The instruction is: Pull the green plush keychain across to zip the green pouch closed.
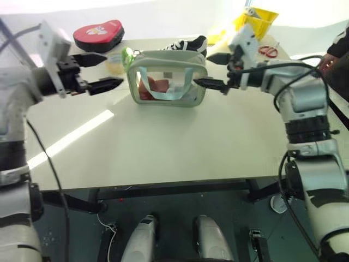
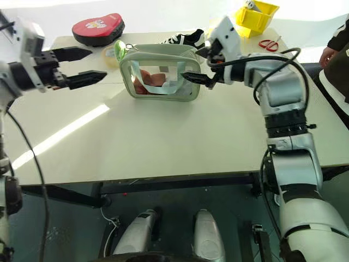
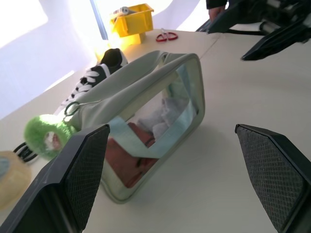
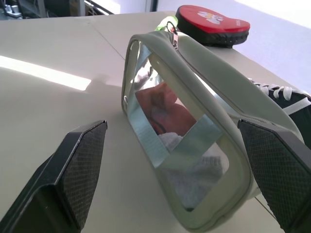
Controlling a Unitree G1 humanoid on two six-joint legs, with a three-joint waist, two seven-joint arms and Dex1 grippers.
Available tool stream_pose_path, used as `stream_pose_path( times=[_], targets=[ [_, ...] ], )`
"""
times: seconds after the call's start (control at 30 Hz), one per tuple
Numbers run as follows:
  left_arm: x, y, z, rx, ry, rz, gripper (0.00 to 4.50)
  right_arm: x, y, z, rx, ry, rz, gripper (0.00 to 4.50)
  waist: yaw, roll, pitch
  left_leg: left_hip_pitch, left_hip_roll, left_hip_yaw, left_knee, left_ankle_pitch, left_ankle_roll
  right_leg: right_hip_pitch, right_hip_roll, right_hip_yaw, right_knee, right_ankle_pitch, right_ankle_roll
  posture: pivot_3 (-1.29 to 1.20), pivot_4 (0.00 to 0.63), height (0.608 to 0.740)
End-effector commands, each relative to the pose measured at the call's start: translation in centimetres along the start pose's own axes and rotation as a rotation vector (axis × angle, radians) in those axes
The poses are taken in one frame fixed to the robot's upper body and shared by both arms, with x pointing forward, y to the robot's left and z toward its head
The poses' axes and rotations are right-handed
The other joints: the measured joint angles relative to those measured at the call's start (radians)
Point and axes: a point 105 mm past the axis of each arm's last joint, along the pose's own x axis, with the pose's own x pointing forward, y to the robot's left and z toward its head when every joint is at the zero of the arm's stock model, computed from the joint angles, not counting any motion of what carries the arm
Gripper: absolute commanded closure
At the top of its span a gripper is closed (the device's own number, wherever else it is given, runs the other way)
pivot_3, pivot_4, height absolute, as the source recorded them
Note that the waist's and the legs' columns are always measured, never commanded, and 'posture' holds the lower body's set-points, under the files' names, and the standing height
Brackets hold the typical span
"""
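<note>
While both end effectors (image 1: 100, 70) (image 1: 217, 71) gape empty, green pouch (image 1: 168, 79) between, green plush keychain (image 3: 46, 136) untouched.

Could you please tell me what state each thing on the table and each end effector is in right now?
green pouch: standing upright on the table, ungrasped
green plush keychain: hanging at the pouch's left end, not held
left end effector: open, left of the pouch
right end effector: open, at the pouch's right end
red case: closed, lying flat
scissors: lying flat
</note>
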Motion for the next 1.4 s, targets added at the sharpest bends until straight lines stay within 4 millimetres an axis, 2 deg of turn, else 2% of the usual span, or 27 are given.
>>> stream_pose_path(
  times=[0.03, 0.23, 0.5, 0.6, 0.7, 0.83, 0.9, 1.03, 1.17, 1.27, 1.4],
  targets=[
    [0.9, -2.6, 1.0, 0.051, -0.026, -0.094, 0.09, 1.4, -1.1, 1.8, -0.083, -0.023, -0.023, 0.00, -0.001, 0.000, 0.000, 0.000, 0.000, 0.000, 0.000, 0.000, 0.000, 0.000, 0.000, 0.000, 0.000, 0.000, 0.000, 0.00, 0.150, 0.740],
    [1.9, -4.2, 0.0, 0.061, -0.018, -0.098, 0.09, 3.3, -1.5, 1.1, -0.133, 0.020, -0.006, 0.00, -0.004, 0.000, 0.000, 0.000, 0.000, -0.001, 0.000, 0.000, -0.001, 0.000, 0.001, 0.000, 0.001, 0.000, 0.000, 0.00, 0.150, 0.740],
    [2.1, -4.8, -0.3, 0.035, -0.035, -0.065, 0.09, 4.2, -1.7, -2.0, -0.171, 0.162, -0.025, 0.00, -0.013, 0.000, 0.000, 0.000, 0.000, -0.001, 0.000, 0.001, -0.001, 0.000, 0.001, 0.000, 0.001, 0.000, 0.000, 0.00, 0.150, 0.740],
    [2.0, -4.7, -0.3, 0.038, -0.036, -0.054, 0.00, 4.3, -1.6, -2.3, -0.194, 0.178, -0.015, 0.85, -0.020, 0.000, 0.000, 0.000, 0.000, -0.001, 0.000, 0.001, -0.001, 0.000, 0.001, 0.000, 0.002, 0.000, 0.000, 0.00, 0.150, 0.740],
    [2.0, -4.6, -0.1, 0.038, -0.038, -0.048, 0.00, 4.5, -1.3, -2.0, -0.211, 0.168, 0.008, 2.52, -0.025, 0.000, 0.000, 0.000, 0.000, -0.002, 0.000, 0.001, -0.001, 0.000, 0.001, 0.000, 0.002, 0.000, 0.000, 0.00, 0.150, 0.740],
    [1.9, -4.3, -0.2, 0.039, -0.032, -0.040, 0.00, 4.5, -1.3, -1.7, -0.242, 0.156, 0.000, 4.44, -0.029, 0.000, 0.000, 0.002, 0.000, -0.001, -0.001, 0.001, -0.001, 0.000, 0.002, 0.000, 0.003, 0.000, 0.000, 0.00, 0.150, 0.740],
    [1.5, -3.8, -0.3, 0.041, -0.021, -0.019, 0.00, 4.3, -1.5, -1.4, -0.264, 0.136, -0.007, 4.44, -0.028, 0.000, 0.000, 0.002, 0.000, -0.001, -0.001, 0.001, -0.001, 0.000, 0.002, 0.000, 0.005, 0.000, 0.000, 0.00, 0.150, 0.740],
    [-0.2, -1.7, -1.0, 0.026, 0.011, 0.084, 0.00, 3.4, -0.9, 0.9, -0.269, -0.031, 0.058, 4.44, -0.027, 0.000, 0.000, 0.002, 0.000, -0.002, -0.001, 0.001, -0.002, 0.000, 0.002, 0.001, 0.005, 0.000, 0.000, 0.00, 0.150, 0.740],
    [-2.9, -0.7, -1.1, 0.027, 0.051, 0.137, 0.00, 1.7, 1.2, 0.3, -0.400, -0.058, 0.229, 4.44, -0.026, 0.000, 0.000, 0.002, 0.000, -0.001, -0.002, 0.001, -0.002, 0.000, 0.002, 0.001, 0.005, 0.000, 0.000, 0.00, 0.150, 0.740],
    [-4.9, 0.5, -1.2, 0.017, 0.076, 0.196, 0.00, 0.6, 3.5, 0.2, -0.395, -0.100, 0.365, 4.44, -0.025, 0.000, 0.000, 0.002, 0.000, -0.002, -0.002, 0.001, -0.001, 0.000, 0.002, 0.000, 0.004, 0.000, 0.000, 0.00, 0.150, 0.740],
    [-6.4, 1.2, -1.1, 0.033, 0.112, 0.218, 0.00, -0.7, 6.2, 0.1, -0.401, -0.127, 0.497, 4.44, -0.025, 0.000, 0.000, 0.003, 0.001, -0.002, -0.001, 0.001, -0.001, 0.000, 0.002, 0.000, 0.005, 0.000, 0.000, 0.00, 0.150, 0.740]
  ],
)
